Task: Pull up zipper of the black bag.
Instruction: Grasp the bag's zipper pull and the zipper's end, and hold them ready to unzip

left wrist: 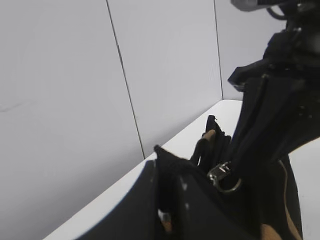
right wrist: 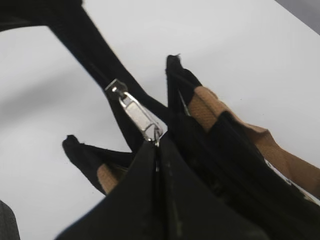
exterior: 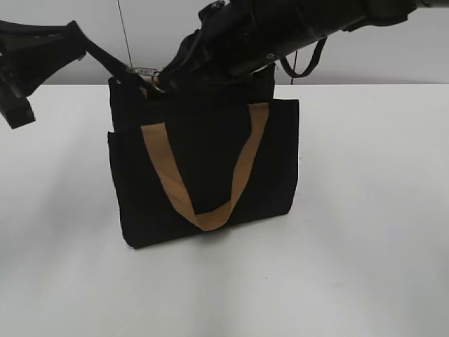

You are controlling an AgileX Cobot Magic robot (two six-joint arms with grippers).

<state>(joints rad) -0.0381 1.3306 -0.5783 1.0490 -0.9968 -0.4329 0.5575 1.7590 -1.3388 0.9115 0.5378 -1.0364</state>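
Observation:
The black bag (exterior: pixel 203 168) stands upright on the white table, one tan handle (exterior: pixel 242 165) hanging down its front. My left gripper (exterior: pixel 121 74) is shut on a black strip that runs taut to the bag's top left corner. My right gripper (exterior: pixel 163 83) reaches across from the upper right to the top edge near that corner. In the right wrist view it (right wrist: pixel 157 150) is shut on the end of the silvery pull tab (right wrist: pixel 137 112) of the zipper. The pull tab also shows in the left wrist view (left wrist: pixel 222 175).
The white table (exterior: pixel 365 210) spreads around the bag on every side. A pale wall (exterior: pixel 393 56) stands behind its far edge. The right arm (exterior: pixel 295 28) passes over the bag's top. The second tan handle (right wrist: pixel 210 107) lies inside the bag's mouth.

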